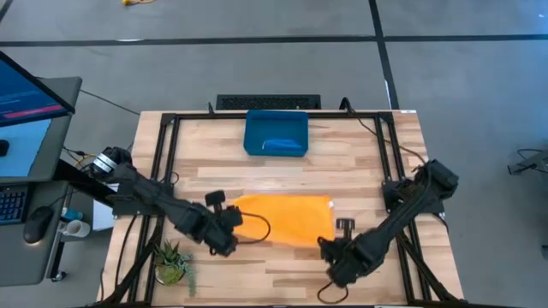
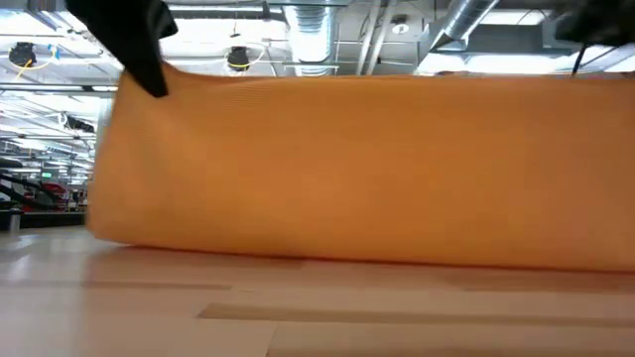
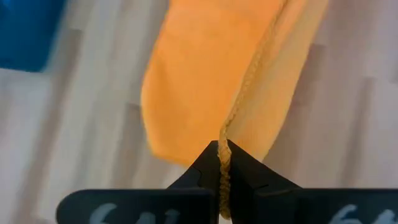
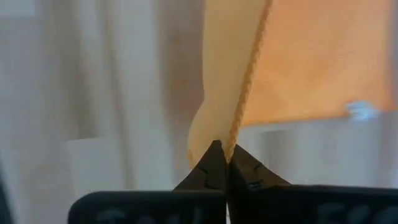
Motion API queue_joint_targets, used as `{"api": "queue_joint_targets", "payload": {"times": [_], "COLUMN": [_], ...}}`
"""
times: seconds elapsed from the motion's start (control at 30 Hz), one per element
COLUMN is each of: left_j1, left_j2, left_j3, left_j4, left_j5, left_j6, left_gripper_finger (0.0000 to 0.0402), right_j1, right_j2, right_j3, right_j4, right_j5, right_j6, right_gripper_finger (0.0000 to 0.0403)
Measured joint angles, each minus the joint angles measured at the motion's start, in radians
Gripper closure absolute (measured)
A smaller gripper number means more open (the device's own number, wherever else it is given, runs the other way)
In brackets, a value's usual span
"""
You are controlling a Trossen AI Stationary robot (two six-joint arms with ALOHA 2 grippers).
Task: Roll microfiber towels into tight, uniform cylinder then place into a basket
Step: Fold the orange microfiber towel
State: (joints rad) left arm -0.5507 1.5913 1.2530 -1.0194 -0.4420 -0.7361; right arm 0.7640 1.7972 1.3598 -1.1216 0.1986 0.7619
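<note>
Nearest the worktop's [image 1: 282, 269] front edge, the left claw [image 3: 222, 163] and the right claw [image 4: 224, 155] each pinch a near corner of the yellow-orange towel [image 1: 287, 218], jaws clenched on its hem. The towel's long axis runs side to side between them, lifted along the near edge. Beyond it, straight back, sits the basket [image 1: 255, 145], a blue towel [image 1: 282, 145] inside; rolling would likely go that way.
</note>
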Motion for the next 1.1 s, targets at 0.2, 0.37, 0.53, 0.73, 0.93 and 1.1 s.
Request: {"api": "queue_joint_targets", "payload": {"times": [0.2,0.37,0.53,0.73,0.93,1.1], "left_j1": [-0.099,-0.144,-0.151,-0.107,-0.058,-0.025], "left_j2": [0.013,0.013,0.013,0.013,0.013,0.013], "left_j3": [0.000,0.000,0.000,0.000,0.000,0.000], "left_j4": [0.145,0.153,0.078,-0.081,-0.129,-0.177], "left_j5": [0.062,0.081,0.032,-0.067,-0.098,-0.131], "left_j6": [-0.074,-0.195,-0.275,-0.375,-0.357,-0.379], "left_gripper_finger": [0.0401,0.0401,0.0401,0.0401,0.0401,0.0401], "right_j1": [0.037,0.038,0.025,-0.043,-0.131,-0.209], "right_j2": [0.085,0.087,0.077,0.078,0.077,0.078], "right_j3": [0.000,0.004,0.005,0.005,0.005,0.005], "right_j4": [0.142,0.149,0.127,0.099,0.052,-0.030], "right_j5": [-0.120,-0.116,-0.085,-0.049,-0.043,-0.036], "right_j6": [0.000,0.000,-0.038,-0.157,-0.291,-0.354], "right_gripper_finger": [0.0395,0.0393,0.0395,0.0391,0.0393,0.0392]}}
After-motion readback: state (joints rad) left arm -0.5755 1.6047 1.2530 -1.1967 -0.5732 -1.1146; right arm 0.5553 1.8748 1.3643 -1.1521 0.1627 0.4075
